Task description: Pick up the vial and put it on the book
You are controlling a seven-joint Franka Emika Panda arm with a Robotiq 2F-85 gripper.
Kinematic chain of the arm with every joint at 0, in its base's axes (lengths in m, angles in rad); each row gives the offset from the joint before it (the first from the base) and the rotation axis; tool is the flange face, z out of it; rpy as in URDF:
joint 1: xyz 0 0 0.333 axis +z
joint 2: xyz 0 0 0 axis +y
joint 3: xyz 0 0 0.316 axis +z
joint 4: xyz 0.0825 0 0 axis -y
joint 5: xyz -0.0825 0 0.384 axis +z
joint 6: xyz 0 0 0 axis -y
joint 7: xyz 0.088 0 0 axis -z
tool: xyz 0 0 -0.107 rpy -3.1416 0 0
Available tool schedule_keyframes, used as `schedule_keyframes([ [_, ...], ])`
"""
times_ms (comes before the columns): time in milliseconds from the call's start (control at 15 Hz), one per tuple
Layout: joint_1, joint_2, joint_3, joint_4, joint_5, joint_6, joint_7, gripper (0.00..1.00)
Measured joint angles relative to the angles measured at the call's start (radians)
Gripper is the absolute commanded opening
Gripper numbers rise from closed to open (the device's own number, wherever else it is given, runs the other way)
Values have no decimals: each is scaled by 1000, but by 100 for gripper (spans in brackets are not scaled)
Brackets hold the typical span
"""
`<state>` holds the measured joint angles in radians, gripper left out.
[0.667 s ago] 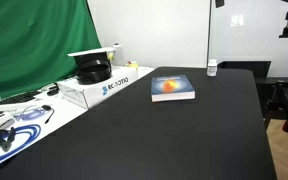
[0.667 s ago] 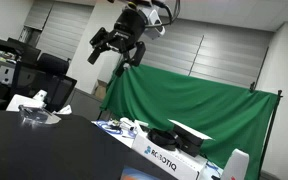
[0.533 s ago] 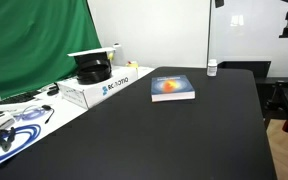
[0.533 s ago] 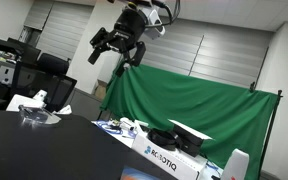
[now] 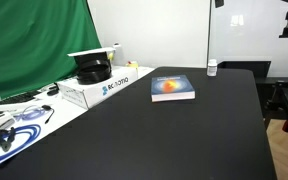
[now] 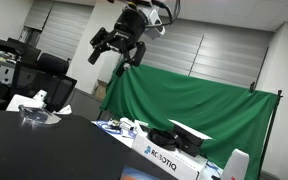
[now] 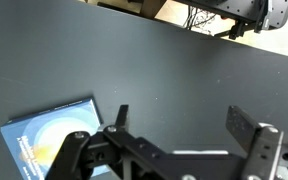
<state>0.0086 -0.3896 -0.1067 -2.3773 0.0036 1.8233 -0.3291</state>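
Hanging wide apart and empty, the jaws partly cover the book [image 7: 39,125] in wrist view.

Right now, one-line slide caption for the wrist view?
Open gripper hovers above the black table, with the blue book at lower left of frame.

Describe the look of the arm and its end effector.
The end effector is black throughout: a blocky body with two jointed, linked fingers that end in flat tips. In the wrist view, pivot links and bolts show at its base. The arm above it is white with dark parts. No markings can be read.
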Motion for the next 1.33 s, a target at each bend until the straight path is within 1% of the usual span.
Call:
schedule_keyframes([
  [133,0,0,0,0,0,0,0,100],
  [267,-5,0,0,0,-15,31,0,100],
  [400,-26,3,-9,10,-48,87,-6,100],
  [533,-60,14,-36,41,-75,138,-12,100],
  [733,-113,68,-101,139,-82,198,-45,100],
  [933,-154,160,-159,268,-76,238,-70,100],
  [1200,-203,303,-201,446,-51,249,-71,100],
  [1333,-233,371,-214,523,-20,250,-71,100],
])
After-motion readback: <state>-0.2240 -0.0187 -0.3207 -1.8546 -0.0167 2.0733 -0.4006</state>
